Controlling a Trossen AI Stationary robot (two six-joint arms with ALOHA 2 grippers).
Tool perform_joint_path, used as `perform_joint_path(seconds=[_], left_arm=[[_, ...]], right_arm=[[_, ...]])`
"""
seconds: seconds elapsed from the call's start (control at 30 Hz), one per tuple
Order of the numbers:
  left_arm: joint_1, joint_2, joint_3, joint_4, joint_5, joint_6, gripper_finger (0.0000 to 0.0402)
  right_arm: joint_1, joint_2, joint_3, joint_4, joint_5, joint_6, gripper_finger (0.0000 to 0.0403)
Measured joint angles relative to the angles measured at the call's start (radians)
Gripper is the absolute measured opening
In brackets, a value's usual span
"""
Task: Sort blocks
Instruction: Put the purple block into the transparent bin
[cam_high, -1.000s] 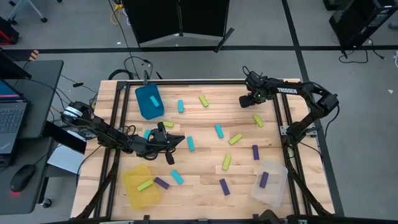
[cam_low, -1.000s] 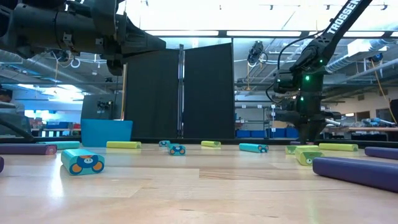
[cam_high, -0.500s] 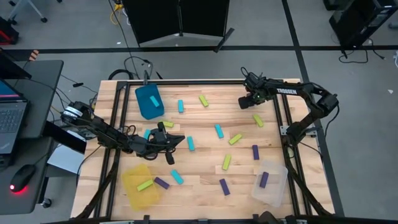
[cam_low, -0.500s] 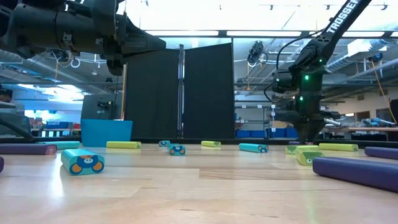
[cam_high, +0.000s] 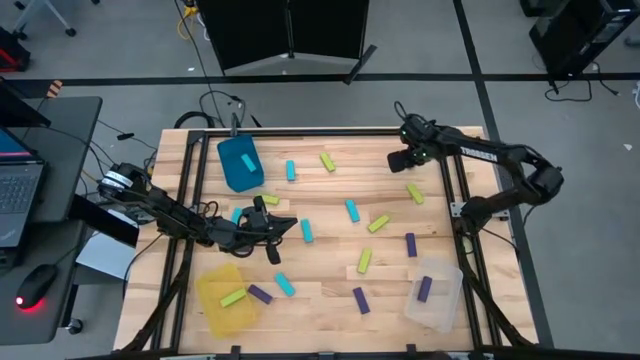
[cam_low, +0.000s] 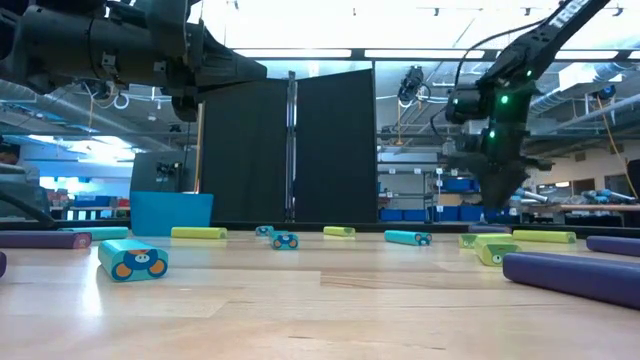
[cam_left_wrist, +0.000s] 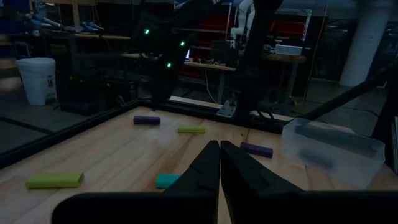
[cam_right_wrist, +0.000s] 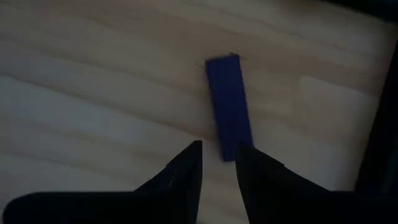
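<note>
While hovering, right gripper — narrowly parted | purple block (flat rectangular bar) on wood-grain table

Cyan, lime and purple blocks are seen scattered flat across the counter. One dark purple bar is seen lying flat just ahead of the right jaws, untouched.

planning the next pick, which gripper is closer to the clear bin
Right. The right gripper hangs over the table's far right part, up-table from the clear bin. The left gripper is mid-table, well across from it.
</note>
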Motion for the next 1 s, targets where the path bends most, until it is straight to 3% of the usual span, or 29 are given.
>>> perform_joint_path(seconds=[0.2, 0.43, 0.73, 1.0], left_arm=[[0.0, 0.0, 0.0, 0.016, 0.0, 0.0, 0.0023], [0.002, 0.0, 0.0, 0.018, 0.0, 0.013, 0.0023], [0.002, 0.0, 0.0, 0.018, 0.0, 0.013, 0.0023], [0.002, 0.0, 0.0, 0.018, 0.0, 0.012, 0.0023]], right_arm=[[0.015, -0.051, 0.0, -0.011, 0.002, -0.01, 0.0087], [0.007, 0.005, 0.0, 0.03, 0.002, -0.073, 0.0096], [-0.003, 0.111, 0.0, 0.049, 0.078, -0.07, 0.0181], [-0.035, 0.185, 0.001, 0.085, 0.051, -0.071, 0.0251]])
